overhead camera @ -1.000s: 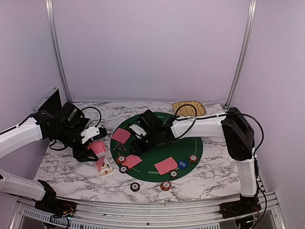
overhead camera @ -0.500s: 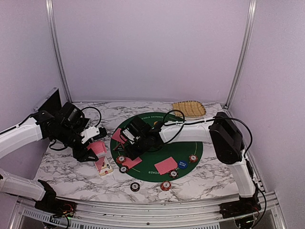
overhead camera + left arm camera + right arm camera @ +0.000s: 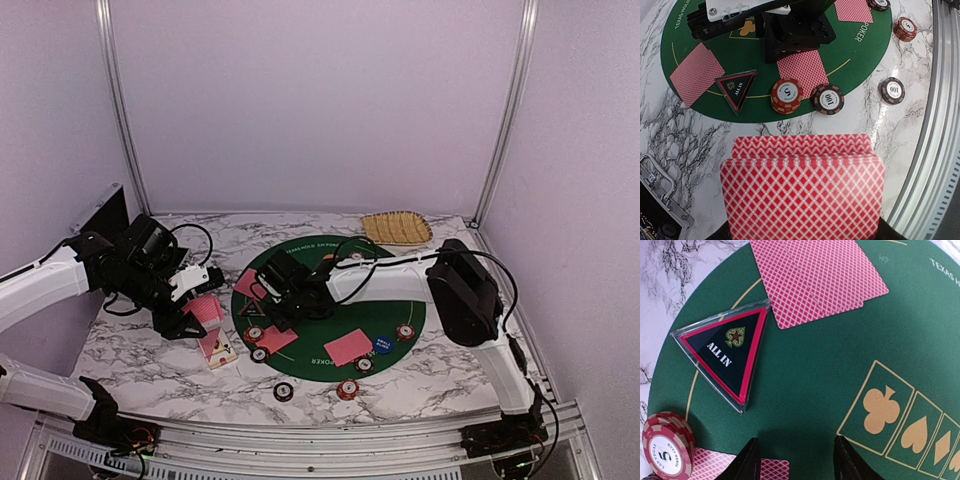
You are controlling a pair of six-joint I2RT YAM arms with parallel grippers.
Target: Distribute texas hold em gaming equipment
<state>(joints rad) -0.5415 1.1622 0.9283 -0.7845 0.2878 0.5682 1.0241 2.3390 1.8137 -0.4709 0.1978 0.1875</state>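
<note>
My left gripper [image 3: 196,318] hovers over the marble left of the mat, shut on a fanned stack of red-backed playing cards [image 3: 802,185] that hides its fingertips. My right gripper [image 3: 796,465] hangs low over the left part of the green mat [image 3: 400,300], open, with felt and the end of a face-down card between its fingers. Just ahead of it lies the black-triangle "ALL IN" button [image 3: 725,347], and beyond that a pair of face-down cards [image 3: 817,277]. A red-and-white chip stack [image 3: 667,445] lies beside the left finger.
More face-down cards [image 3: 348,346], a blue button [image 3: 382,343] and chips [image 3: 405,331] sit on the mat's near right. Two chips [image 3: 347,388] [image 3: 284,391] lie on the marble in front. A card box [image 3: 217,348] lies under the left gripper. A tan tray [image 3: 397,227] stands at the back.
My right gripper has sunk a little and turned, staying near the triangle button. The left arm and its cards have not moved.
</note>
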